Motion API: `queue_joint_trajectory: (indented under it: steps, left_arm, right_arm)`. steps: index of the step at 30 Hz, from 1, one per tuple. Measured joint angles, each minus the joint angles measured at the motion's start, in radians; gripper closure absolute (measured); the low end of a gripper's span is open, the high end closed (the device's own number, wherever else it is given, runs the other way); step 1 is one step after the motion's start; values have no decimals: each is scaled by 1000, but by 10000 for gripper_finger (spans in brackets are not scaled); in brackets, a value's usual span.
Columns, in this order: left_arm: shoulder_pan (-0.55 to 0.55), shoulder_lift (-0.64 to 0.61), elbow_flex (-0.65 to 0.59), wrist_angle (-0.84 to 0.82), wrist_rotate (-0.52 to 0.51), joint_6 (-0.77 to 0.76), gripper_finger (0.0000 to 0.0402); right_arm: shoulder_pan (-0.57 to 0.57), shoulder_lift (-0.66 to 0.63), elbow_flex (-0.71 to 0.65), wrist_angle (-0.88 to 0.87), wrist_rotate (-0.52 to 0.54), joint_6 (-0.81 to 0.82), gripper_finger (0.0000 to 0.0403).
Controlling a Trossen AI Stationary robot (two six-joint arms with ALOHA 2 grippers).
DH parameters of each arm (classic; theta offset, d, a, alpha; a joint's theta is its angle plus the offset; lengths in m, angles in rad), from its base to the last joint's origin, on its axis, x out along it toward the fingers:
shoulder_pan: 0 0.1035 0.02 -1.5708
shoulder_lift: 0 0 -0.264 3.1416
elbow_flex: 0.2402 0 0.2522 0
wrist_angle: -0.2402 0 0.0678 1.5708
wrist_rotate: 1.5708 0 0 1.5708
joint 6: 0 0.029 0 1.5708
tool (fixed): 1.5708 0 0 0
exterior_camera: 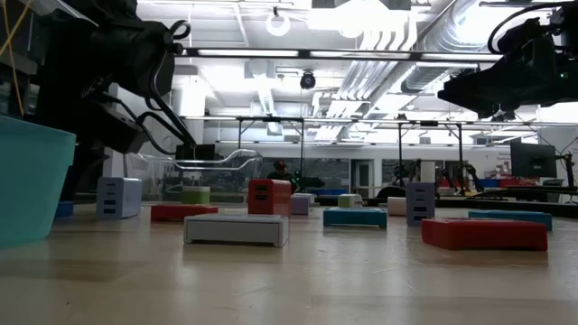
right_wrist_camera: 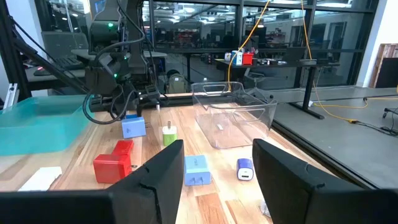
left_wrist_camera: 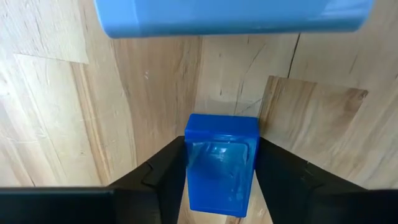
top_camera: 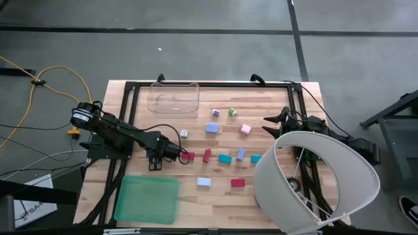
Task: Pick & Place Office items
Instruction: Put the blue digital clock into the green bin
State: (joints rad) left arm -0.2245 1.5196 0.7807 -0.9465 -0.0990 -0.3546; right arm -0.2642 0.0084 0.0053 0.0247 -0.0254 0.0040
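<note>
- From overhead I see the left gripper [top_camera: 175,151] down on the wooden table [top_camera: 249,190], in front of the clear bin [top_camera: 174,98] and beside a red block [top_camera: 188,156]. Its fingers are too small here for me to read.
- The other blocks lie scattered to the right of the bin: a second red block [top_camera: 206,155], a teal one [top_camera: 225,158], a pink one [top_camera: 245,129], a green one [top_camera: 232,112], a pale blue one [top_camera: 204,182].
- The green tray [top_camera: 147,198] sits well forward of the bin, at the near edge. The right arm waits over the table's right side, behind a white lampshade-like hood [top_camera: 313,179].
- At table level I see the bin [exterior_camera: 217,167] far back, with a white block [exterior_camera: 237,228] and a red block [exterior_camera: 484,233] lying nearest me, well in front of it. The teal wall at the left edge is the tray [exterior_camera: 32,181].
- Through the left wrist camera I see the fingers [left_wrist_camera: 165,171] pressed against both sides of a dark blue block [left_wrist_camera: 221,163] that stands on the table: narrow, clamped on it.
- Through the right wrist camera I see the right gripper [right_wrist_camera: 216,168] standing wide with nothing between its fingers, above the table. Past it lie a blue block [right_wrist_camera: 197,170] and a red one [right_wrist_camera: 114,163], and the bin [right_wrist_camera: 233,115] is beyond them.
</note>
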Motion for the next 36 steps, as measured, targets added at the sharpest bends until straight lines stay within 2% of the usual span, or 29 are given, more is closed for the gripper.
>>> queue_joint_trajectory:
  steps: [4,22,36]
  left_arm:
    - [0,0,0,-1,0,-1,246]
    - [0,-10,0,-5,1,-12,245]
    - [0,-177,32,-106,7,-95,245]
  right_arm:
    - [0,0,0,0,0,0,224]
    - [0,0,0,1,0,0,224]
    - [0,0,0,1,0,0,224]
